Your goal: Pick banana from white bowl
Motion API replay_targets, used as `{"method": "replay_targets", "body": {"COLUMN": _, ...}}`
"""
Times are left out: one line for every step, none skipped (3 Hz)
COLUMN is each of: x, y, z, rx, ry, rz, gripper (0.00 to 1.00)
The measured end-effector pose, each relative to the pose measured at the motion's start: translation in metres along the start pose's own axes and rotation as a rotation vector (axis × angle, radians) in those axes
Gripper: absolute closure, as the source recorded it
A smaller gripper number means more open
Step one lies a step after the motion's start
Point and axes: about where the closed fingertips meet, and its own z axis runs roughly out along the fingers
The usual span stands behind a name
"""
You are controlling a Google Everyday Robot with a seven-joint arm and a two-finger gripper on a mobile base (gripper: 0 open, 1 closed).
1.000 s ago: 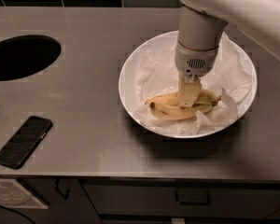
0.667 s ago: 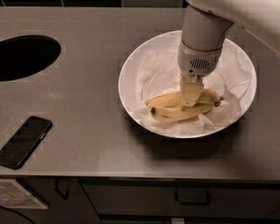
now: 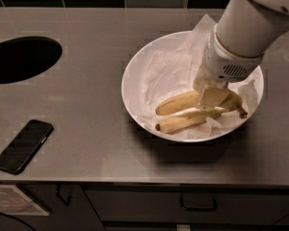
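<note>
White crumpled paper [image 3: 164, 70] lined the white bowl [image 3: 128, 88] near the right edge of the tabletop [image 3: 96, 143], evidently cushioning the banana [image 3: 176, 103], which lay inside beside a slimmer banana [image 3: 183, 122], while the pincer [image 3: 213, 96] sat low over its right end, apparently grasping it; its opening could not be determined.

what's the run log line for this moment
stage: grasp | tool: down in white bowl, over banana right end | banana: lying in bowl beside slimmer banana, not lifted | phone: on counter, left

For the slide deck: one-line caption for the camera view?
Gripper low in the paper-lined white bowl at the plumper banana, a slimmer banana beside it, phone on the counter.
</note>
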Motion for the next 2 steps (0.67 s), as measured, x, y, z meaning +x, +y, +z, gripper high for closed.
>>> {"method": "replay_targets", "body": {"x": -0.002, "y": 0.0189, "z": -0.0384, "rx": 0.117, "ry": -0.101, "rz": -0.047, "gripper": 1.0}}
{"method": "replay_targets", "body": {"x": -0.0077, "y": 0.0198, "z": -0.0454, "rx": 0.133, "ry": -0.121, "rz": -0.07, "gripper": 1.0}}
